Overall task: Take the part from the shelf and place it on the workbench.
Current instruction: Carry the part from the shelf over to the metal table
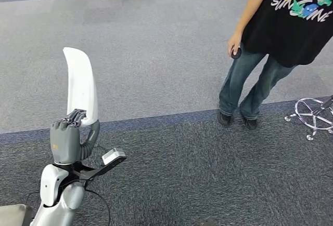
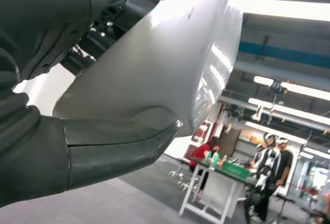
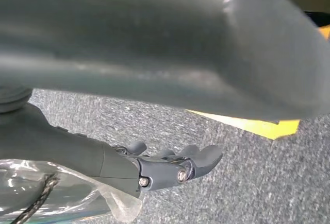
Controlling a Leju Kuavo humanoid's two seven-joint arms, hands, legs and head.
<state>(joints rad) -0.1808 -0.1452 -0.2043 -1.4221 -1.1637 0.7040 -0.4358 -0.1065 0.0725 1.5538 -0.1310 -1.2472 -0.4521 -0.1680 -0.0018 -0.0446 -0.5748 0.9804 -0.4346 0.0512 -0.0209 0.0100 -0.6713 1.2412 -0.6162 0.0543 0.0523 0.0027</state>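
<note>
White curved part (image 1: 80, 83) stands upright above the left hand (image 1: 66, 137), whose fingers (image 1: 74, 116) clamp its lower end, thumb (image 2: 116, 144) pressed against its face; right hand (image 3: 155, 165) hangs over grey carpet (image 3: 241, 183), fingers extended, holding nothing; a person (image 1: 274, 34) stands well apart.

From my station I see the person (image 1: 274, 34) in the head view cut by the top and right edges above the chest, and the small dark thing (image 1: 235, 53) in that person's hand is too small to name. The lower end of the white part (image 1: 80, 83) is hidden behind the fingers (image 1: 73, 117) of the left hand (image 1: 66, 137), and in the left wrist view the part (image 2: 175, 59) runs out of the top edge. In the right wrist view a blurred grey mass covers the upper half, but below it I can see the right hand's fingers extended; the yellow floor marking (image 3: 268, 126) is half hidden behind that mass.
</note>
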